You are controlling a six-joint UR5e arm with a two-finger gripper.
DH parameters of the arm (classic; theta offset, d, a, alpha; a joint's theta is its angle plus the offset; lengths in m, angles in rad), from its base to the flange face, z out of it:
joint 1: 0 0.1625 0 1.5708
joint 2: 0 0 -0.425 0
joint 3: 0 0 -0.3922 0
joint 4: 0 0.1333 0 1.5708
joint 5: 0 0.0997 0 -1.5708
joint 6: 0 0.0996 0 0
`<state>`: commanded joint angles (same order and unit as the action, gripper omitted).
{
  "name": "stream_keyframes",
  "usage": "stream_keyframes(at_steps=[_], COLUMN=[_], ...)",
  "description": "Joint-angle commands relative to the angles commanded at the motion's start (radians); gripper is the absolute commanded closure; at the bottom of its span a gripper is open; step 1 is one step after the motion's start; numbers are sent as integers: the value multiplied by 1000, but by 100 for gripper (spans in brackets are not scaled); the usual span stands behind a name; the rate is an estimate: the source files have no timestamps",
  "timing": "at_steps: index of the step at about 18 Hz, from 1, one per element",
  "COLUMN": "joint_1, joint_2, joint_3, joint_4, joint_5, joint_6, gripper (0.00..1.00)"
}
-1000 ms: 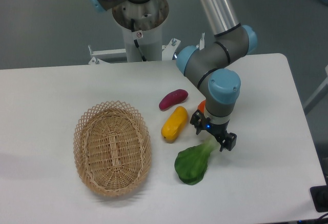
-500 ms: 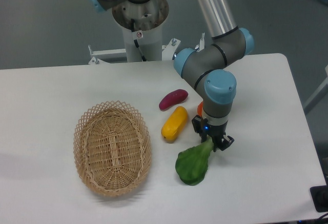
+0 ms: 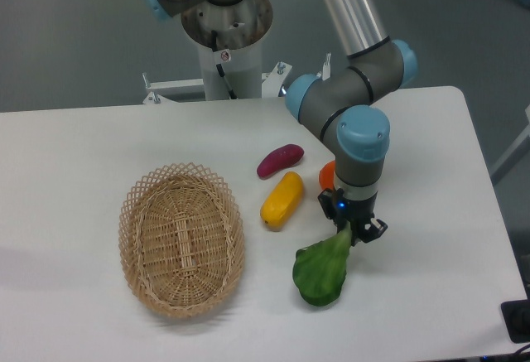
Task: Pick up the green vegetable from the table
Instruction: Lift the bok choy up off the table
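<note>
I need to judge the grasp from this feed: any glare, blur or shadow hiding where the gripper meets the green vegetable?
Fixed camera view: lighting is even and soft, with no glare on the white table. The green vegetable is sharp, with a faint shadow under it. The gripper is dark and small, so its fingers at the stem are hard to make out; they appear shut on it.

Arm bent downward, wrist vertical, pincer (image 3: 351, 231) pointing down, fingers drawn together

Green vegetable (image 3: 320, 271) right of basket (image 3: 182, 238)
</note>
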<state>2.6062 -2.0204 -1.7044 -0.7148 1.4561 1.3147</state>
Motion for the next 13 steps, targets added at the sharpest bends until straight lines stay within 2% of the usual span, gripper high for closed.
stream_keyframes(at_steps=[7, 13], joint_1=[74, 103], joint_2=[58, 83], joint_3=[115, 170], joint_4=[-3, -5], joint_5=[-241, -321], joint_6=[-120, -216], gripper=[68, 68])
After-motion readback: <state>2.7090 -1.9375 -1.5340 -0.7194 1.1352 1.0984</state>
